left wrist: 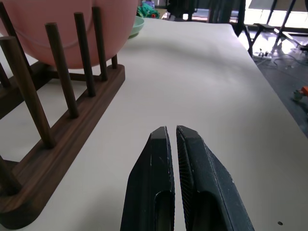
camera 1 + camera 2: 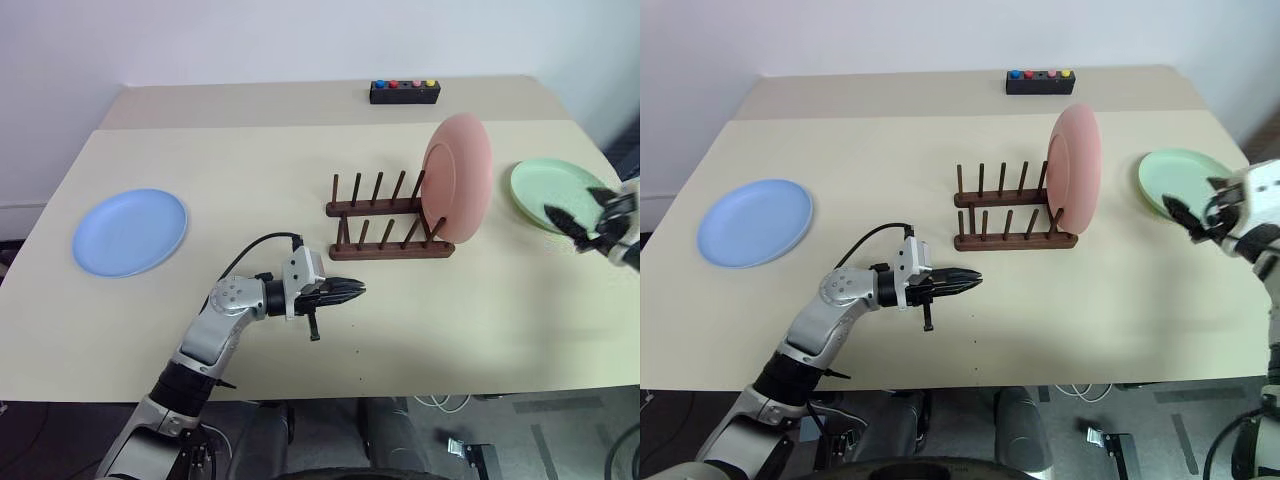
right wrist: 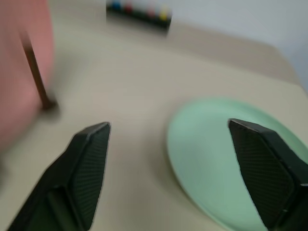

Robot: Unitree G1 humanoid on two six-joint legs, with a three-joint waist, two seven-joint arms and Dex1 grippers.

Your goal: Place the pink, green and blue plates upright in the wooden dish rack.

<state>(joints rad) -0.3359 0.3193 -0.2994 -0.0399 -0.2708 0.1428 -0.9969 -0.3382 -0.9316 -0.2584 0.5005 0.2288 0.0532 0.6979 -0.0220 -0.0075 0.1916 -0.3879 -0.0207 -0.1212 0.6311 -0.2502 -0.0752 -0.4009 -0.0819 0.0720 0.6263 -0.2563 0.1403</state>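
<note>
The pink plate (image 2: 457, 178) stands upright in the right end of the wooden dish rack (image 2: 385, 250). Flat on the table lie the green plate (image 2: 548, 190) at the right and the blue plate (image 2: 130, 231) at the far left. My left gripper (image 2: 352, 291) is shut and empty, level, just in front of the rack, pointing right. In the left wrist view its fingers (image 1: 154, 163) lie beside the rack's front rail (image 1: 62, 139). My right gripper (image 3: 175, 168) is open wide at the near edge of the green plate (image 3: 226, 163), holding nothing.
A small black box with coloured buttons (image 2: 404, 92) sits at the back of the table (image 2: 250, 160). The rack's left pegs (image 2: 357, 190) hold nothing. The table's right edge runs close behind the green plate.
</note>
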